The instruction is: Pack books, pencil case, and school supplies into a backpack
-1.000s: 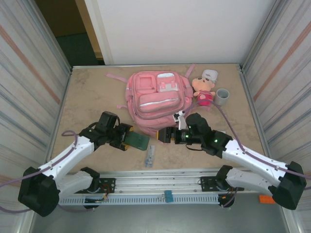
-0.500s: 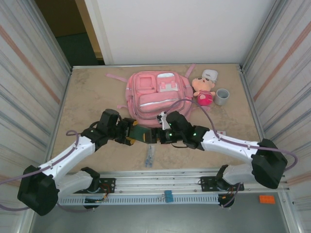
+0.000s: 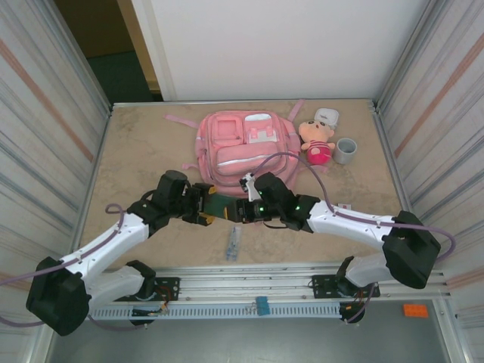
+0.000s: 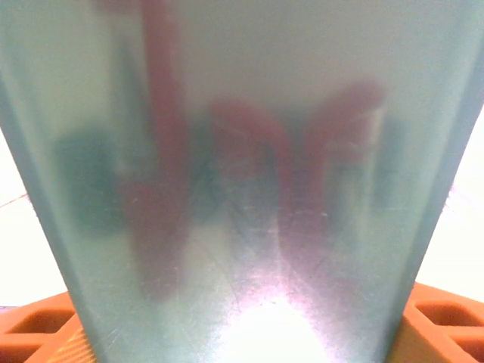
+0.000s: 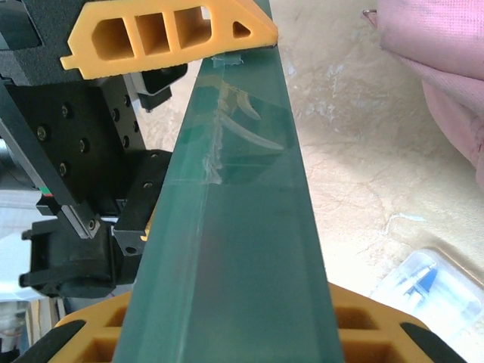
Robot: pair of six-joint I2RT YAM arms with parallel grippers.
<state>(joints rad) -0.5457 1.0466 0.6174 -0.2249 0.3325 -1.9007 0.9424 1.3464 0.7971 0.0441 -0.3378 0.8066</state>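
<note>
Arms angled inward — both grippers clamped on the pencil case.

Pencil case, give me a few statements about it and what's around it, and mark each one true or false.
1. The pencil case is held between the left hand and the right hand. True.
2. The pencil case is already inside the backpack. False: it is outside, just in front of the backpack's near edge.
3. A clear pen lies on the table, nearer the arm bases than the case. True.
4. The pink plush doll lies on top of the backpack. False: it sits beside it, next to a grey cup.
</note>
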